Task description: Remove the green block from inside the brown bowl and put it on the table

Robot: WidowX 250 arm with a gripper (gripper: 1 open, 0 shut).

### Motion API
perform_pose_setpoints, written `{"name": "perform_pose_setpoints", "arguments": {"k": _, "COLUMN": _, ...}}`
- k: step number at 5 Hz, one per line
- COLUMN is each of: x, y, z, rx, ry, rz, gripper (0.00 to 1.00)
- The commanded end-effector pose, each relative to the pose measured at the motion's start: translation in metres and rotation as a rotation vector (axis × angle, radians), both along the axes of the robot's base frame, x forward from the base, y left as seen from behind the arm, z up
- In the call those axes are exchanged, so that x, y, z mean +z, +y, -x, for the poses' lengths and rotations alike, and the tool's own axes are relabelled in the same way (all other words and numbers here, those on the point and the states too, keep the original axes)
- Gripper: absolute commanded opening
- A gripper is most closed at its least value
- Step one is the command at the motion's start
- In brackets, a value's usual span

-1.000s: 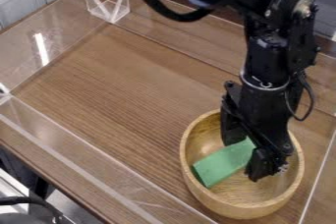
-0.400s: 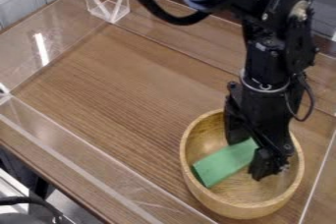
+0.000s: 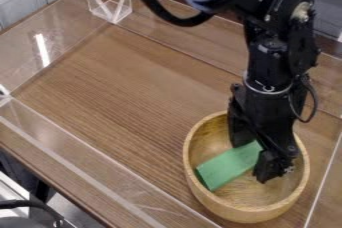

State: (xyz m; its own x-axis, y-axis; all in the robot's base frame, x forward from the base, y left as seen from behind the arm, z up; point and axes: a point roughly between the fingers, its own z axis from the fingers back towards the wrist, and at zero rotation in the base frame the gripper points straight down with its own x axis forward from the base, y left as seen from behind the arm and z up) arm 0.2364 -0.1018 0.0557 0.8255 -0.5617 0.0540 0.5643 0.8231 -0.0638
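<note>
- The green block (image 3: 230,168) lies in the brown bowl (image 3: 247,207), near the worktop's (image 3: 114,97) lower right corner in view; the hand (image 3: 255,157) is open over it;
- fingers closing off-centre could twist it free; a fingertip catching the rim could drag the bowl.

The robot arm (image 3: 262,24) has shifted slightly.

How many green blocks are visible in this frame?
1: the green block lies inside the wooden bowl, toward its left side. Others could be hidden behind the end effector.
</note>
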Motion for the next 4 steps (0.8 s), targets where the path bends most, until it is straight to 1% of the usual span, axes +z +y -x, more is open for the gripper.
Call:
{"name": "perform_pose_setpoints", "arguments": {"k": 1, "x": 0.006, "y": 0.001, "z": -0.006, "rx": 0.002, "ry": -0.029, "rz": 0.016, "gripper": 1.0}}
{"name": "perform_pose_setpoints", "arguments": {"k": 2, "x": 0.005, "y": 0.002, "z": -0.008, "rx": 0.005, "ry": -0.028, "rz": 0.021, "gripper": 1.0}}
{"name": "perform_pose_setpoints", "arguments": {"k": 4, "x": -0.01, "y": 0.003, "z": -0.011, "rx": 0.002, "ry": -0.03, "rz": 0.022, "gripper": 1.0}}
